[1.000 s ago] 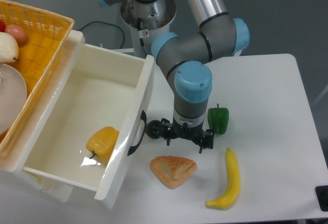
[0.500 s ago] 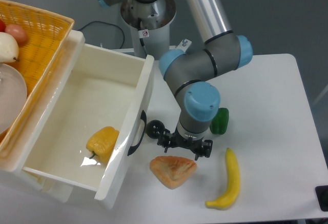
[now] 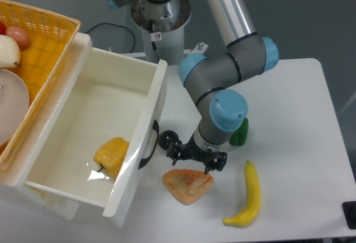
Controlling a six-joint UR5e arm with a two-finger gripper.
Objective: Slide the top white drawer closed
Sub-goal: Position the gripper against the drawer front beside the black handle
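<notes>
Standing open, top white drawer (image 3: 94, 137), handle front facing right, pincer (image 3: 194, 158) beside it

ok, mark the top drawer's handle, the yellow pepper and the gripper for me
top white drawer handle (image 3: 149, 144), fixed camera view, middle of the black curved grip.
yellow pepper (image 3: 112, 154), fixed camera view, centre of its body, inside the drawer.
gripper (image 3: 194, 162), fixed camera view, midway between the fingertips.

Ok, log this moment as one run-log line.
task: close glossy white plastic top drawer | state: open, yellow pepper inside | end effector: beside black curved handle, not touching
</notes>
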